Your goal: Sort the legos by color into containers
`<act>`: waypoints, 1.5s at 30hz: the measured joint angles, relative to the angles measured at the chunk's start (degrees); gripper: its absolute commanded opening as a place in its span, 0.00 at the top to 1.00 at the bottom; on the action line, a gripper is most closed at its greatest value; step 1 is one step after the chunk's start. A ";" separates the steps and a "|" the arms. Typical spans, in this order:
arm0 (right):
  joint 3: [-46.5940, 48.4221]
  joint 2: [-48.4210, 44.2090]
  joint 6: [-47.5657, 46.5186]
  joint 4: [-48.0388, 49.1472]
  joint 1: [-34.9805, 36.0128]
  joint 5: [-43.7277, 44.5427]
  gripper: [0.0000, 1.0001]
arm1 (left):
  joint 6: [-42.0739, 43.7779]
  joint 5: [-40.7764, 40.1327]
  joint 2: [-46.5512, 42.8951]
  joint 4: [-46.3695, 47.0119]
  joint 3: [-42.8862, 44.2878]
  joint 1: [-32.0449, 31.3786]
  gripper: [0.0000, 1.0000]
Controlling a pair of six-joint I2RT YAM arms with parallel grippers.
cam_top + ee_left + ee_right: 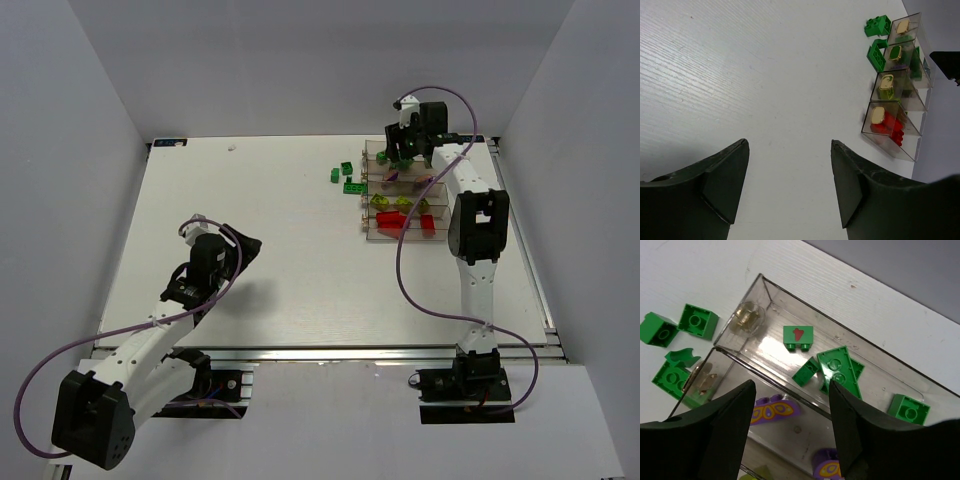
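The white worktop [250,230] spreads out ahead of me, closed in by pale walls on three sides. My left arm [150,340] reaches only a short way over its near left part. My right arm [475,230] stretches out to the far right. There the containers [367,225] stand close to the far edge: four long clear bins joined side by side in one block.

My right pincer [791,385] hangs over the farthest bin [855,347]. Its jaws are spread well apart and there is nothing between them. My left pincer [789,143] is well above bare worktop, well apart from the block and pointing toward it. Its jaws are just as wide and hold nothing.

The legos are mostly in the bins. The farthest bin holds green ones: a flat green plate [840,370] lying over other pieces, a small green brick with a red mark [798,336] near the left end wall, and another green brick [910,410] further right. The next bin has purple pieces [772,410]. The third holds yellow-green bricks [886,90], and the nearest holds red bricks [890,127].

A few loose green bricks [698,321] lie on the worktop just beside the left end of the block, outside the bins.
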 measured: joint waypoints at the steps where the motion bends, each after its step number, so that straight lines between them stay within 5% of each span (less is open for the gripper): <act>1: 0.00 0.00 -0.17 0.00 -0.02 -0.72 0.35 | 0.02 0.00 0.00 0.00 0.00 0.00 0.24; 9: -8.04 -5.49 -13.75 -4.66 0.76 -22.29 0.62 | 0.02 0.00 0.00 0.07 0.00 0.00 0.33; 10: -8.50 -6.19 -16.00 -5.77 1.49 -23.78 0.62 | 0.00 0.02 0.00 0.17 0.00 0.00 0.34; 13: -8.57 -7.43 -21.53 -8.63 4.79 -25.22 0.37 | 0.11 0.11 -0.02 0.44 0.00 0.00 0.34; 14: -8.59 -7.61 -23.28 -9.07 6.25 -25.03 0.27 | 0.11 0.11 -0.02 0.42 0.00 0.00 0.34; 17: -8.57 -7.67 -27.87 -10.19 10.08 -23.08 0.21 | 0.15 0.09 -0.33 0.35 -0.02 0.00 0.32; 32: 0.46 -1.05 -34.51 -15.30 14.84 -2.64 0.27 | 0.24 -0.13 -2.32 -0.13 -0.15 0.00 0.30; 45: 3.32 4.33 -36.00 -17.92 17.68 3.58 0.33 | 0.24 -0.39 -2.34 -0.87 -0.15 0.00 0.30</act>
